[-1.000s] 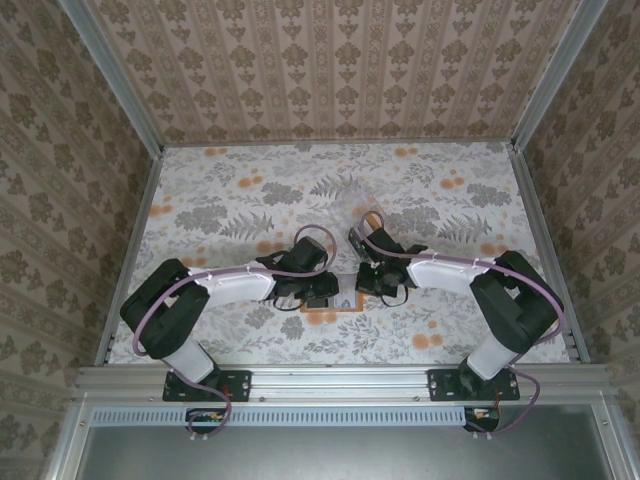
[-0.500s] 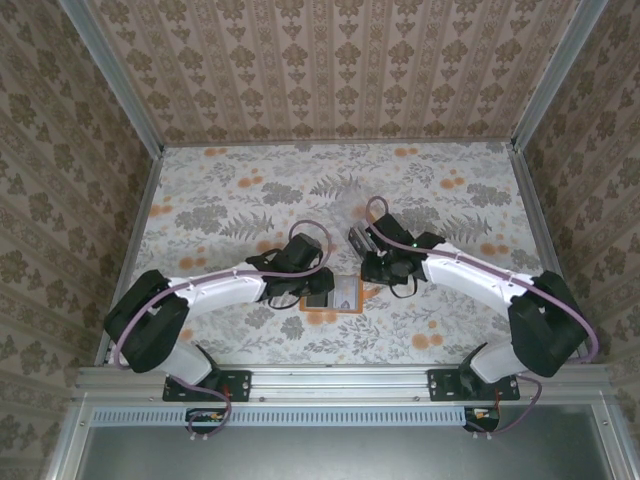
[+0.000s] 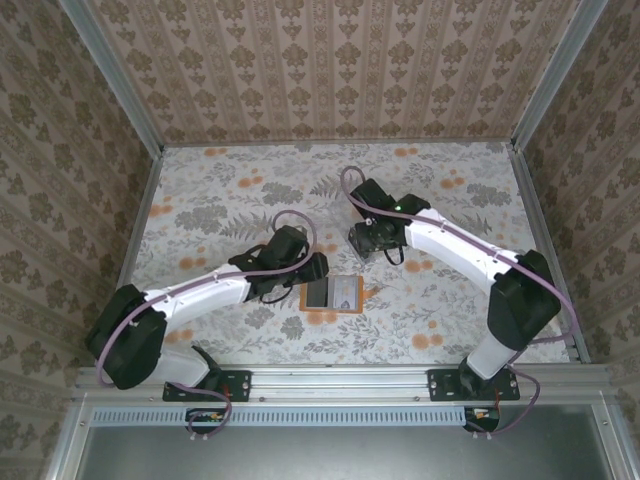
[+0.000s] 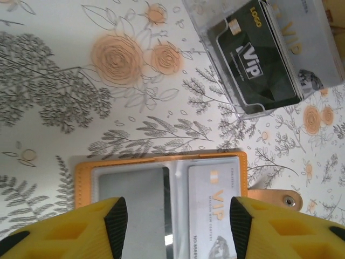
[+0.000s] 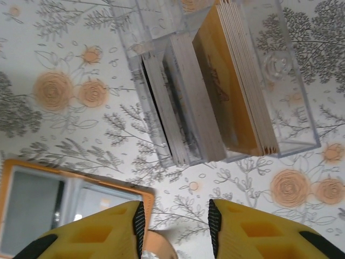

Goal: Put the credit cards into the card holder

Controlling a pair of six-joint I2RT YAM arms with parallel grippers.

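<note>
The orange card holder [image 3: 305, 297] lies open on the floral table, near the front middle. In the left wrist view its orange rim [image 4: 83, 178] frames two pockets, and a light grey credit card [image 4: 213, 199] marked VIP sits in the right one. My left gripper [image 4: 175, 216] hovers open over the holder with nothing between its fingers. More credit cards [image 5: 186, 91] stand on edge in stacks inside a clear plastic box [image 5: 280, 70]; a black one [image 4: 259, 59] shows through its wall. My right gripper [image 5: 176, 226] is open and empty between that box and the holder's corner [image 5: 144, 197].
The holder's tan closing tab [image 4: 269, 197] sticks out on its right side. Metal rails [image 3: 135, 240] and patterned walls close the table on three sides. Both arms reach over the table's middle, the left gripper [image 3: 308, 272] beside the right gripper [image 3: 368, 240].
Both grippers have opened and drawn back from the holder. The right arm swung away toward the clear box at the back; the left shifted slightly left. The grey card stays in the holder.
</note>
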